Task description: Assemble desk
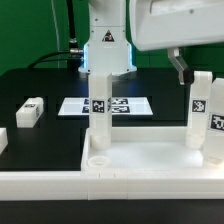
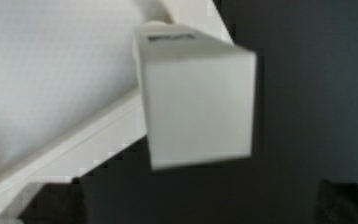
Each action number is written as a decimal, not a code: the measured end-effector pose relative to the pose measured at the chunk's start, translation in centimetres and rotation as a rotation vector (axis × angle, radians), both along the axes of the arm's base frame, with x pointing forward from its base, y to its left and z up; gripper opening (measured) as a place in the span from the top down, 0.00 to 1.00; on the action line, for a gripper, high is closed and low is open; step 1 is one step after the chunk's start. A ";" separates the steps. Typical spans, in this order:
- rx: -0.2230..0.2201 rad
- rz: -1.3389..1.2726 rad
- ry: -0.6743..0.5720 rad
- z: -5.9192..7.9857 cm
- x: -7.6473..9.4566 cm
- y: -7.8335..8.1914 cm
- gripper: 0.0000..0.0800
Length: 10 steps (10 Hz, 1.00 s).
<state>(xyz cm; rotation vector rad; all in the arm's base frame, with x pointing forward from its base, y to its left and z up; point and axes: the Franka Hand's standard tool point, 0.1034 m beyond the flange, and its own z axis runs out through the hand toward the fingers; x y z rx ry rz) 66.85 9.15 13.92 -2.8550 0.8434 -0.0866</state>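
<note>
Fingers (image 1: 181,70) spread wide and empty, poised over the upright leg (image 1: 203,108) on the tabletop (image 1: 60,165) at the surface's (image 1: 40,85) near edge — descend centred, straddle the leg squarely before closing, avoid tipping it

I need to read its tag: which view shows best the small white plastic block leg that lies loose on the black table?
The exterior view: the white plastic block leg lies whole at that view's left, tag visible. The wrist view does not show it.

Robotics lab indicated: arm base (image 1: 105,48) mounted at black table (image 1: 40,88), marker board (image 1: 104,105) laid flat, green backdrop (image 1: 30,25) behind.
</note>
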 end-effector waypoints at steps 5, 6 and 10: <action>-0.011 -0.004 0.043 -2.2 -1.0 1.5 0.19; -0.008 -0.026 0.044 -2.2 -1.0 1.5 0.19; 0.007 -0.272 0.081 -2.3 -1.1 1.0 0.61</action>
